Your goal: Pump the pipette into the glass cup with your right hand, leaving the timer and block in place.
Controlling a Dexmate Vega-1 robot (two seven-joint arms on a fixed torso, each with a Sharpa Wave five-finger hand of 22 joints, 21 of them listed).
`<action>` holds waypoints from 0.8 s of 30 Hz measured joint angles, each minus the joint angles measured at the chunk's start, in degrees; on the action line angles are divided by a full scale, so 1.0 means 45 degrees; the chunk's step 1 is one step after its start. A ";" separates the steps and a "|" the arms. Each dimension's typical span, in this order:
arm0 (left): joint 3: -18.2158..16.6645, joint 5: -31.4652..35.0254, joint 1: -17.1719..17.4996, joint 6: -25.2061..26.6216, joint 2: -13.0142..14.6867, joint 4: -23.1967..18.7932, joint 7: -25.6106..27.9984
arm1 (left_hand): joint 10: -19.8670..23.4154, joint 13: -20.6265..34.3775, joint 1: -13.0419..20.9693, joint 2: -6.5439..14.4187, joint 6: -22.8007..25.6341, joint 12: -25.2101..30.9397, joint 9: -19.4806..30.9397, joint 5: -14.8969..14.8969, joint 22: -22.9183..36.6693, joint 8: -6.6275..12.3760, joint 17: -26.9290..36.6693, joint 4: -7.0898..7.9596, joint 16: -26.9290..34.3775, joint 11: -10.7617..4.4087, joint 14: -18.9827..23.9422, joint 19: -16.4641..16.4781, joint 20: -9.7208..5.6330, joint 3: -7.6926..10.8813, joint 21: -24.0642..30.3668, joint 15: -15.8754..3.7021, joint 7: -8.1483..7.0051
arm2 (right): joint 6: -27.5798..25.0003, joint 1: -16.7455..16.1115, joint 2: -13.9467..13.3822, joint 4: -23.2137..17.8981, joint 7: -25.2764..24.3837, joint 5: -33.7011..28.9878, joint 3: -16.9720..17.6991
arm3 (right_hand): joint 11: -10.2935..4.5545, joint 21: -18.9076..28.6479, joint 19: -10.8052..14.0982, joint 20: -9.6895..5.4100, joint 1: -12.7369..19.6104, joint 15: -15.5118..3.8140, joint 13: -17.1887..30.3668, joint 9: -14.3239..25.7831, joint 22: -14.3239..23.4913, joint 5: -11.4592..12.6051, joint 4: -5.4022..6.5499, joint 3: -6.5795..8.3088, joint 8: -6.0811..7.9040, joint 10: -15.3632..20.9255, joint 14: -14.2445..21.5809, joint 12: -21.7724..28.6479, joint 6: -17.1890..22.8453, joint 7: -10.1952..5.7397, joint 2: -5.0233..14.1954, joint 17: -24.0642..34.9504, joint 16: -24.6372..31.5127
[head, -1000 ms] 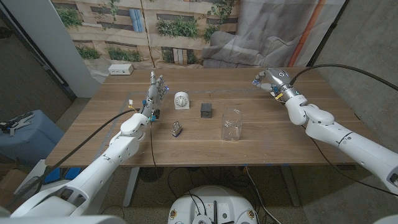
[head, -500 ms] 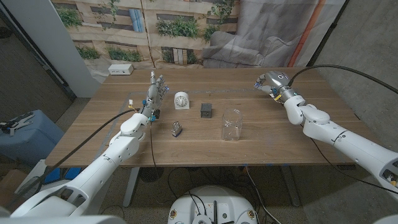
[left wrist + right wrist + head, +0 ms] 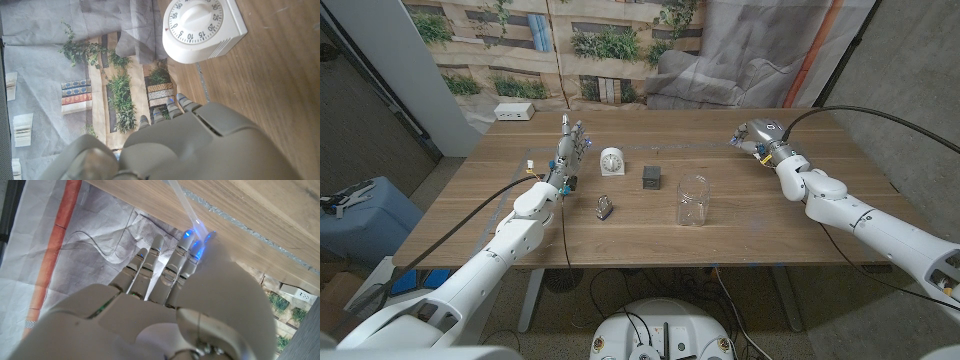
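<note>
Pinching clear pipette [image 3: 184, 201], right robot hand [image 3: 170, 275] per wrist view; left robot hand [image 3: 572, 148] released.

The left hand [image 3: 570, 150] points forward, fingers together and straight; the right hand [image 3: 753, 136] reaches far forward, fingers curled.

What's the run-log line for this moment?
right hand: fingers at pipette, far right table edge, grip unclear | left hand: open, beside timer | glass cup: upright, untouched | block: in place

A white timer [image 3: 204, 29] sits on the wooden table [image 3: 270, 95] to the right of the left hand [image 3: 200, 145].
</note>
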 measured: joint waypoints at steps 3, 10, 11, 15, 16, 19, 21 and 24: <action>0.0000 0.0000 0.0000 0.0000 0.0000 0.0000 0.0000 | 0.0000 0.0000 0.0000 0.0000 0.0000 0.0000 0.0000 0.0000 0.0000 0.0000 0.0000 0.0000 0.0000 0.0000 0.0000 0.0000 0.0000 0.0000 0.0000 0.0000 0.0000 | -0.0031 0.0090 0.0019 0.0194 0.0039 0.0041 -0.0205 | 0.0004 0.0000 0.0000 0.0000 0.0000 0.0000 -0.0054 0.0033 0.0000 0.0000 0.0000 0.0000 0.0000 -0.0011 0.0000 -0.0087 -0.0112 -0.0008 0.0000 0.0000 -0.0052; 0.0001 0.0000 0.0000 0.0001 0.0000 0.0000 0.0014 | 0.0000 0.0000 0.0000 0.0000 0.0000 0.0000 0.0000 0.0000 0.0000 0.0000 0.0000 0.0000 0.0000 0.0000 0.0000 0.0000 0.0000 0.0000 0.0000 0.0000 0.0000 | -0.0035 0.0128 0.0021 0.0288 0.0156 0.0148 -0.0311 | 0.0023 0.0000 0.0000 0.0000 0.0001 -0.0027 -0.0118 0.0089 0.0000 0.0003 0.0001 0.0000 -0.0060 -0.0392 -0.0033 -0.0258 -0.0565 -0.0011 -0.0001 -0.0060 -0.0160; 0.0001 0.0000 0.0000 0.0001 0.0000 0.0000 0.0014 | 0.0000 0.0000 0.0000 0.0000 0.0000 0.0000 0.0000 0.0000 0.0000 0.0000 0.0000 0.0000 0.0000 0.0000 0.0000 0.0000 0.0000 0.0000 0.0000 0.0000 0.0000 | -0.0035 0.0128 0.0021 0.0288 0.0167 0.0165 -0.0311 | 0.0023 0.0000 0.0000 0.0000 0.0000 -0.0004 -0.0127 0.0086 0.0000 0.0004 0.0001 0.0001 -0.0060 -0.0391 -0.0097 -0.0258 -0.0608 -0.0054 -0.0002 -0.0059 -0.0217; 0.0002 0.0001 0.0000 0.0001 0.0000 0.0000 0.0013 | 0.0000 0.0000 0.0000 0.0000 0.0000 0.0000 0.0000 0.0000 0.0000 0.0000 0.0000 0.0000 0.0000 0.0000 0.0000 0.0000 0.0000 0.0000 0.0000 0.0000 0.0000 | -0.0034 0.0134 0.0022 0.0321 0.0195 0.0213 -0.0354 | 0.0046 0.0000 0.0000 0.0000 -0.0002 -0.0022 -0.0178 0.0082 0.0000 0.0004 0.0001 0.0001 -0.0155 -0.0551 -0.0117 -0.0306 -0.0726 -0.0034 -0.0004 -0.0059 -0.0248; 0.0002 0.0001 0.0000 0.0001 0.0000 0.0000 0.0013 | 0.0000 0.0000 0.0000 0.0000 0.0000 0.0000 0.0000 0.0000 0.0000 0.0000 0.0000 0.0000 0.0000 0.0000 0.0000 0.0000 0.0000 0.0000 0.0000 0.0000 0.0000 | -0.0032 0.0134 0.0022 0.0321 0.0201 0.0221 -0.0354 | 0.0046 0.0000 0.0000 0.0000 -0.0005 -0.0022 -0.0178 0.0082 0.0000 0.0004 0.0001 0.0001 -0.0155 -0.0551 -0.0117 -0.0306 -0.0746 -0.0055 -0.0007 -0.0059 -0.0248; 0.0002 0.0000 0.0000 0.0002 0.0002 0.0000 0.0004 | 0.0000 0.0000 0.0000 0.0000 0.0000 0.0000 0.0000 0.0000 0.0000 0.0000 0.0000 0.0000 0.0000 0.0000 0.0000 0.0000 0.0000 0.0000 0.0000 0.0000 0.0000 | -0.0032 0.0134 0.0024 0.0359 0.0215 0.0243 -0.0407 | 0.0091 0.0000 0.0000 0.0000 -0.0201 -0.0022 -0.0177 0.0093 0.0000 0.0004 0.0001 0.0001 -0.0155 -0.0596 -0.0117 -0.0306 -0.0746 -0.0055 -0.0203 -0.0059 -0.0248; 0.0002 0.0000 -0.0001 0.0002 0.0002 0.0000 0.0000 | 0.0000 0.0000 0.0000 0.0000 0.0000 0.0000 0.0000 0.0000 0.0000 0.0000 0.0000 0.0000 0.0000 0.0000 0.0000 0.0000 0.0000 0.0000 0.0000 0.0000 0.0000 | -0.0036 0.0134 0.0029 0.0367 0.0219 0.0254 -0.0431 | 0.0040 0.0000 -0.0001 0.0000 -0.0201 -0.0022 -0.0177 0.0118 0.0000 0.0004 0.0001 0.0001 -0.0155 -0.0647 -0.0117 -0.0305 -0.0745 -0.0055 -0.0203 -0.0059 -0.0248; 0.0002 0.0000 -0.0003 0.0002 0.0002 0.0002 -0.0004 | 0.0000 0.0000 0.0000 0.0000 0.0000 0.0000 0.0000 0.0000 0.0000 0.0000 0.0000 0.0000 0.0000 0.0000 0.0000 0.0000 0.0000 0.0000 0.0000 0.0000 0.0000 | -0.0082 0.0097 0.0034 0.0374 0.0224 0.0281 -0.0468 | 0.0022 0.0000 0.0000 0.0000 -0.0200 -0.0022 -0.0148 0.0118 0.0000 0.0005 0.0001 0.0000 -0.0155 -0.0665 -0.0116 -0.0305 -0.0745 -0.0055 -0.0203 -0.0059 -0.0248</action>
